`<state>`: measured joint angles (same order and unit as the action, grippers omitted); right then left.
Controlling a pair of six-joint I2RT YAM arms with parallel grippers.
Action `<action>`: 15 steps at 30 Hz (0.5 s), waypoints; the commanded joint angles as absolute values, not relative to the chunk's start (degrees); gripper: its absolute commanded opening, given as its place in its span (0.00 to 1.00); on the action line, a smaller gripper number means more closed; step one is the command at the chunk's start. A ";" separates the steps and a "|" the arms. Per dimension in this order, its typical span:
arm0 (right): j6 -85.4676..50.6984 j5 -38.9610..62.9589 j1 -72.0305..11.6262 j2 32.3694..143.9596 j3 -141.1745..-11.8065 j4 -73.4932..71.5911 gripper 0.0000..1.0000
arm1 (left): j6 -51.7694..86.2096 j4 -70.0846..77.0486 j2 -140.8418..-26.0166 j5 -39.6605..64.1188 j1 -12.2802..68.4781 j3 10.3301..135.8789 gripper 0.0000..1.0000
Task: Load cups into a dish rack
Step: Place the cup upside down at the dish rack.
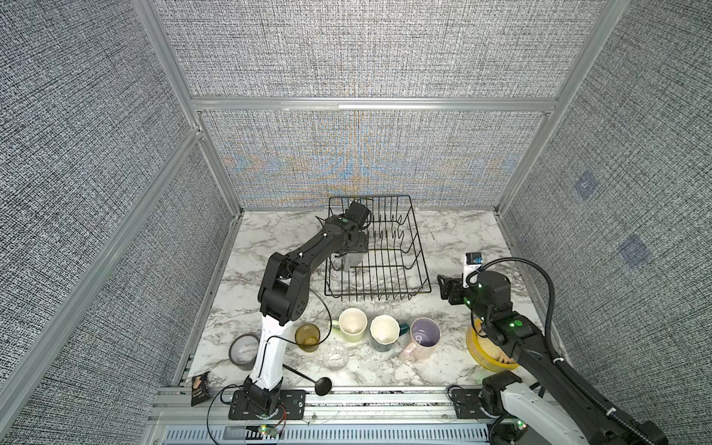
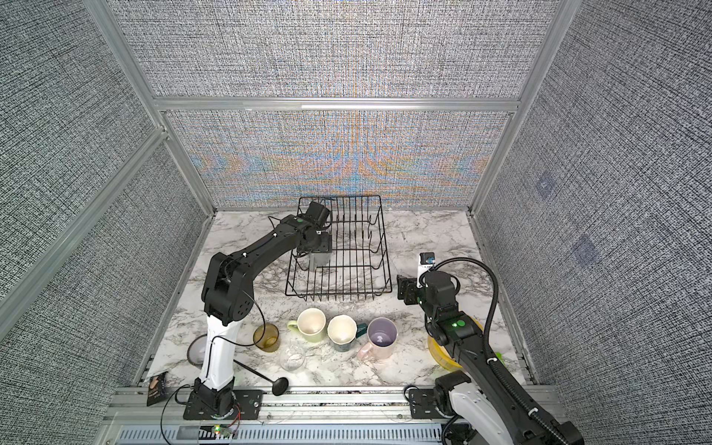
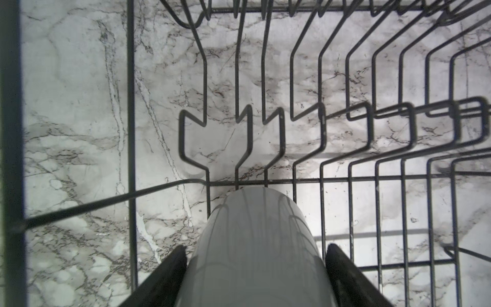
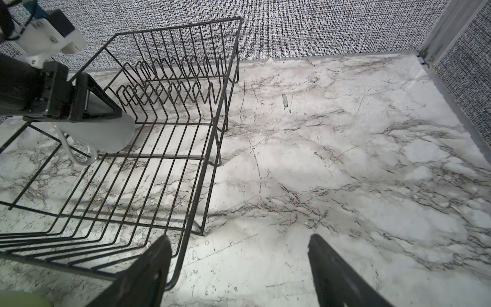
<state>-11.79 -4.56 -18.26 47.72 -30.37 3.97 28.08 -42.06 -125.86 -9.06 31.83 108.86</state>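
- Overhead, in a top view: left gripper holds grey mug inside dish rack, near its left wall; remaining cups stand on marble tabletop.
- Left wrist: fingers spread wide, clamping glossy, rounded mug; release onto thin wire prongs could topple it.
- Right wrist: right gripper gapes empty beside rack; mug's loop handle may snag wires.

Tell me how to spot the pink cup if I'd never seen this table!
Find the black wire dish rack on the marble table. A row of cups stands on the robot's side of it, and the pink mug is at the end nearest the yellow round basket. It alone is pink outside and lavender inside; the dark teal mug beside it is white inside.
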 commanded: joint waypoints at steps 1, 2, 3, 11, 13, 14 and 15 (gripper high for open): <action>-13.80 -3.47 -18.28 47.46 -31.18 4.66 0.82 | 28.07 -41.29 -126.65 -9.87 31.87 110.53 0.52; -14.77 -3.09 -18.28 47.39 -31.57 5.02 0.85 | 28.45 -41.36 -126.88 -9.68 31.84 110.78 0.53; -16.02 -2.99 -18.28 47.37 -32.00 5.70 0.89 | 28.82 -41.40 -127.03 -9.69 31.92 110.86 0.54; -17.84 -2.51 -17.58 46.76 -34.87 11.43 0.94 | 30.05 -44.87 -128.39 -13.37 31.97 112.81 0.73; -17.58 -1.79 -17.57 46.76 -34.70 11.87 0.94 | 29.88 -45.00 -128.08 -13.43 31.99 112.68 0.79; -17.49 -1.37 -17.57 46.87 -34.49 11.84 0.94 | 29.98 -45.02 -127.70 -13.45 32.03 112.47 0.80; -17.41 -1.24 -17.58 47.08 -34.47 11.97 0.94 | 29.97 -44.92 -127.49 -13.24 32.08 112.24 0.82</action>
